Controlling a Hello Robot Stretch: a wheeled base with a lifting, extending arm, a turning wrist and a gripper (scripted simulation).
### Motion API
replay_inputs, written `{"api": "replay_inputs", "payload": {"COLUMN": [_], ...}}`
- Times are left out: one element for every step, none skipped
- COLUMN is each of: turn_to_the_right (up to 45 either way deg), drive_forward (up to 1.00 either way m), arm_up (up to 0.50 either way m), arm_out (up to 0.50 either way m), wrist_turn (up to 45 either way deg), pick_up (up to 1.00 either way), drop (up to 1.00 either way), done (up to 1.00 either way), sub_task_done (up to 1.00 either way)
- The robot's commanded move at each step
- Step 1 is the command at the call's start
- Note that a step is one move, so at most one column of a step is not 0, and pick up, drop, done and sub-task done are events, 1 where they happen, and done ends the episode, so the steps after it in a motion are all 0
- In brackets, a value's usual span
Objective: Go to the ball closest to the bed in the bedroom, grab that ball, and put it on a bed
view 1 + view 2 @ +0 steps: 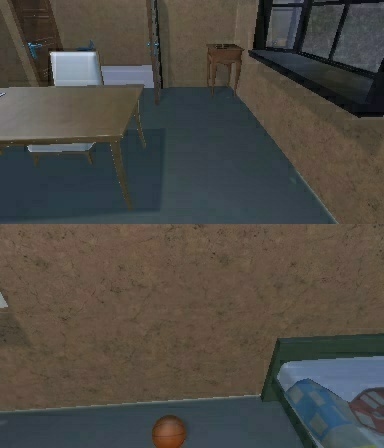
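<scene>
An orange ball (169, 432) lies on the dark floor near the bottom of the arm side view, a little left of the middle. To its right stands a bed (330, 384) with a dark frame, a pale sheet and a patterned quilt at the lower right corner. The ball sits a short way from the bed's corner post.
A brown speckled wall (150, 314) runs behind the ball and bed. In the forward view, a wooden table (60, 110) with a white chair (76, 68) stands at the left. A small wooden side table (224, 62) stands by the far wall. A dark window ledge (320, 80) runs along the right.
</scene>
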Motion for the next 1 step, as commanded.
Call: {"api": "replay_inputs", "payload": {"turn_to_the_right": [0.0], "drive_forward": [0.00], "arm_up": [0.20], "arm_out": [0.00], "wrist_turn": [0.0], "pick_up": [0.00], "drop": [0.00], "done": [0.00], "sub_task_done": [0.00]}}
